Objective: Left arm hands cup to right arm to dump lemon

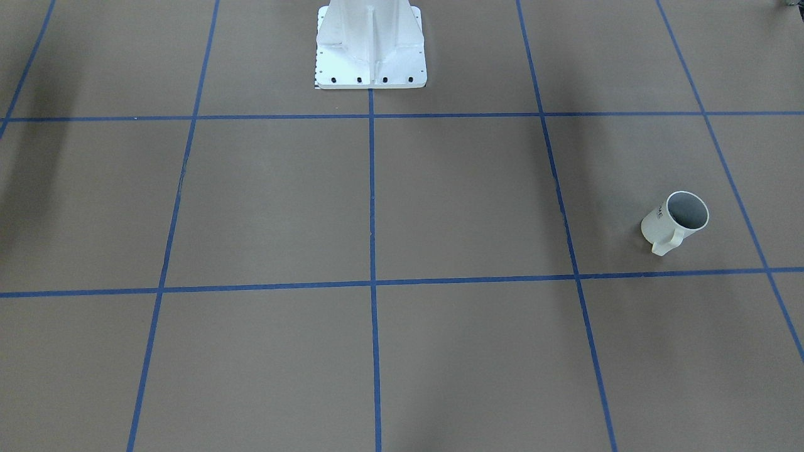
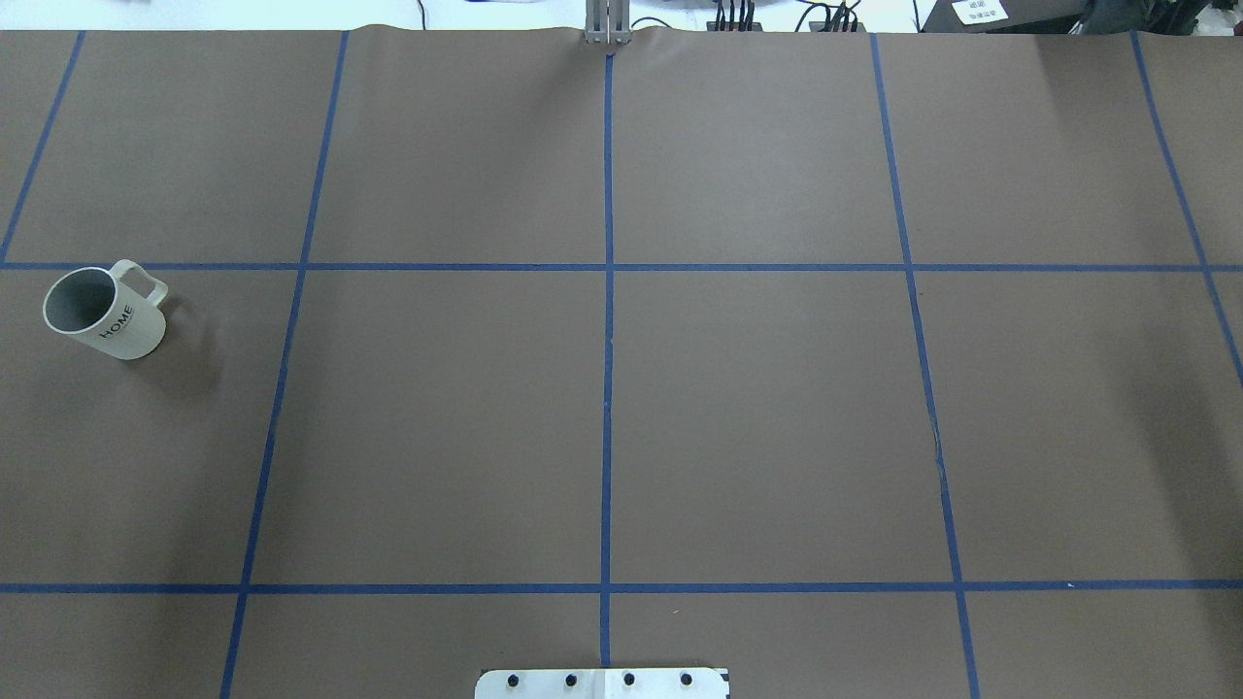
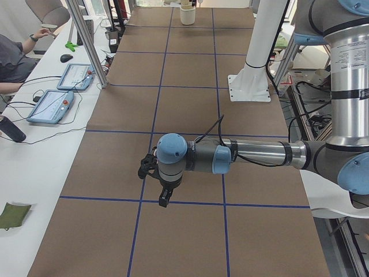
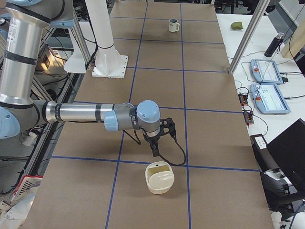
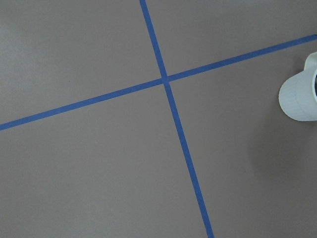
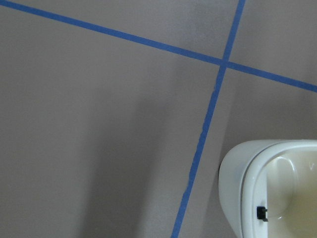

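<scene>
**Cup upright on the robot's left side, both grippers pointing down over the table**

I see the cup [image 2: 105, 313] standing upright on the brown table [image 2: 777, 437], far on the robot's left side. It sits inside one square of the blue tape lines [image 2: 608, 388]. Its handle points away from the robot, and the word "HOME" faces the overhead camera. The inside looks grey.

The left arm [image 3: 259, 154] reaches out flat over the table, with the left gripper [image 3: 164, 199] pointing down. Its wrist camera catches the cup at the right edge, so the cup is near it but not touched. The right arm [image 4: 81, 113] reaches out in the same way at the other end. The right gripper [image 4: 154, 150] hangs just above an off-white container [image 4: 159, 177].

Both grippers show only in the side cameras, so I cannot tell whether their fingers are apart or together.

A person [image 3: 14, 60] sits at the side bench.
</scene>
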Controlling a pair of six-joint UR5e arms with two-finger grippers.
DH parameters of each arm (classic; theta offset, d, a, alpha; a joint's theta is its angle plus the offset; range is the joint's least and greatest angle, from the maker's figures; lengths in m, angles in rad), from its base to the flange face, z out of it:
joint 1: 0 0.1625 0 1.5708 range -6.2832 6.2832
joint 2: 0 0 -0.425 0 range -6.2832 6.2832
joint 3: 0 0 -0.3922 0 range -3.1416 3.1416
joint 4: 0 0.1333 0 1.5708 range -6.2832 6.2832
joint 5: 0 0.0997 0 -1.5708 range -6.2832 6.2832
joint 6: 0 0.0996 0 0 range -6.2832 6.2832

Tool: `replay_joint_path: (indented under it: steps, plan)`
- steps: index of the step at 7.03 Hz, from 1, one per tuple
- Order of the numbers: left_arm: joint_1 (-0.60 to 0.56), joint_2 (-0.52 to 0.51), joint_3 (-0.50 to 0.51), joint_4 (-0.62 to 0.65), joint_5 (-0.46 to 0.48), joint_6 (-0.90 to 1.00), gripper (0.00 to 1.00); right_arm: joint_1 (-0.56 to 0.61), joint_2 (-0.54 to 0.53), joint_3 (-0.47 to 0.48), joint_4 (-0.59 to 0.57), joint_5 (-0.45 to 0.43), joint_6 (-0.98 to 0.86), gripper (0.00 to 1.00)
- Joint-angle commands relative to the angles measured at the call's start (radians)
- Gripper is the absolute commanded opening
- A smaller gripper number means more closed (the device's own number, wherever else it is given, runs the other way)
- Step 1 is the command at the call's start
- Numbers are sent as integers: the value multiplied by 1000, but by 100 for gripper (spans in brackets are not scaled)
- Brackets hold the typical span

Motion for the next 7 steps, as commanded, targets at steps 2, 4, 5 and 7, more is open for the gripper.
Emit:
replay_joint_path:
  steps: [2, 4, 5, 7]
  plan:
    - [0, 2, -32, -17, -1, 1, 100, -8, 0, 0, 64, 1, 4, 100]
    - [11, -24, -30, -25, 2, -1, 100, -56, 32, 0, 182, -2, 139, 100]
    - [35, -105, -14, -20, -4, -36, 100, -108, 82, 2, 186, 0, 217, 100]
    - [37, -102, -66, -37, -58, -143, 100, -189, 184, 5, 187, 9, 308, 100]
